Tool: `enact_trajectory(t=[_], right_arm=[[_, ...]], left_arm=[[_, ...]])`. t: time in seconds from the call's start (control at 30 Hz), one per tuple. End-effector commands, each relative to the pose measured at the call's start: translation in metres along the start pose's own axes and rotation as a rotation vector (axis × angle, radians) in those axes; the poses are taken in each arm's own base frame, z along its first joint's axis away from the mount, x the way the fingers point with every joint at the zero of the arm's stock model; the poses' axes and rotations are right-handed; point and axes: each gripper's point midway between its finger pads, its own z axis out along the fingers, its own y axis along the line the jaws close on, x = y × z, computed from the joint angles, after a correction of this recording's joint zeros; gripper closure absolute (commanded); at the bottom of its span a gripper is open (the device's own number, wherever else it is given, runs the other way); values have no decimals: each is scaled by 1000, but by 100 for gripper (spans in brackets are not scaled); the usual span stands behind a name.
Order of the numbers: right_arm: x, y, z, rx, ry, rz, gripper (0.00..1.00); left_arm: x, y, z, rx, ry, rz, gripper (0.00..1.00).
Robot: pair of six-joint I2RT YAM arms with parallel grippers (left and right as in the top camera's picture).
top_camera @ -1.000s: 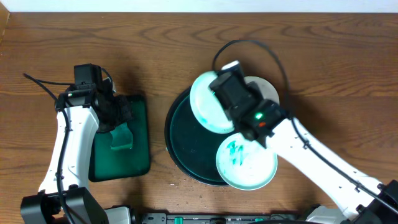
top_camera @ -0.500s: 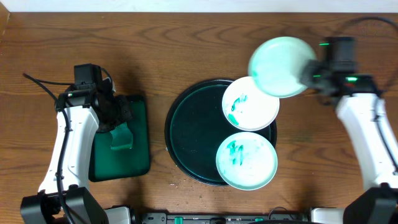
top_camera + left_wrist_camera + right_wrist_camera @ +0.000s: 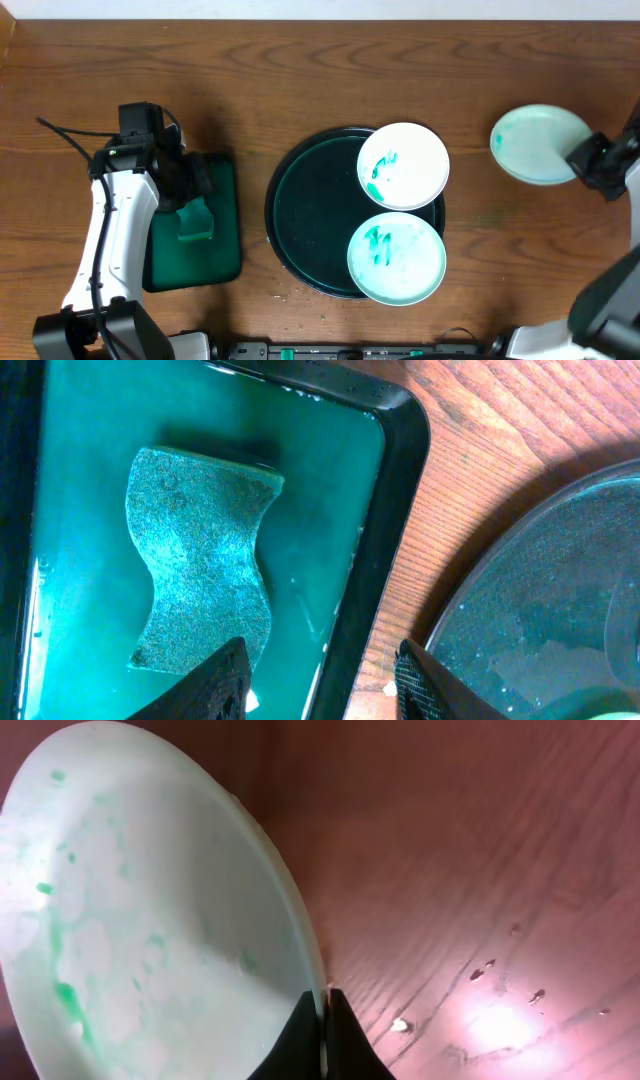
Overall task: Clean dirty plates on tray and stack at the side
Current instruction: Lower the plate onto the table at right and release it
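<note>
I'm holding my right gripper [image 3: 598, 166] out at the far right edge of the overhead view, pinching the rim of a tilted, green-tinted plate [image 3: 540, 143]. My left gripper [image 3: 320, 678] is hanging spread apart over the sponge [image 3: 200, 565] in the green tray [image 3: 330, 490], gripping nothing. The other two plates [image 3: 403, 166] are sitting on the right side of the round tray [image 3: 305, 215], overhanging its rim. Since half a second ago the held plate's been swinging further right, away from that tray.

Two plates [image 3: 403, 166] on tray [image 3: 305, 215], third plate [image 3: 535, 140] right
</note>
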Motion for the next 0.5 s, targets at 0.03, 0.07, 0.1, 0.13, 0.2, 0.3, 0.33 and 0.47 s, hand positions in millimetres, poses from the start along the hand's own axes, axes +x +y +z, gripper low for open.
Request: enact_trajectory(t=[0.03, 0.07, 0.1, 0.13, 0.2, 0.3, 0.33, 0.47], right_arm=[[8, -11, 35, 45, 94, 37, 99], [11, -13, 40, 52, 109, 38, 99], [13, -14, 45, 59, 123, 38, 99], [15, -15, 48, 64, 134, 38, 99], [18, -17, 50, 71, 147, 39, 98], [21, -17, 45, 70, 158, 39, 88], [21, -15, 42, 60, 157, 34, 84], [13, 15, 0, -86, 88, -76, 53]], left_arm=[[-6, -2, -2, 4, -8, 3, 52], [-6, -2, -2, 4, -8, 3, 52], [-5, -2, -2, 4, -8, 3, 52], [-6, -2, -2, 4, -8, 3, 52], [-6, -2, -2, 4, -8, 3, 52], [-6, -2, -2, 4, -8, 4, 52], [-6, -2, -2, 4, -8, 3, 52], [-7, 2, -2, -18, -14, 4, 52]])
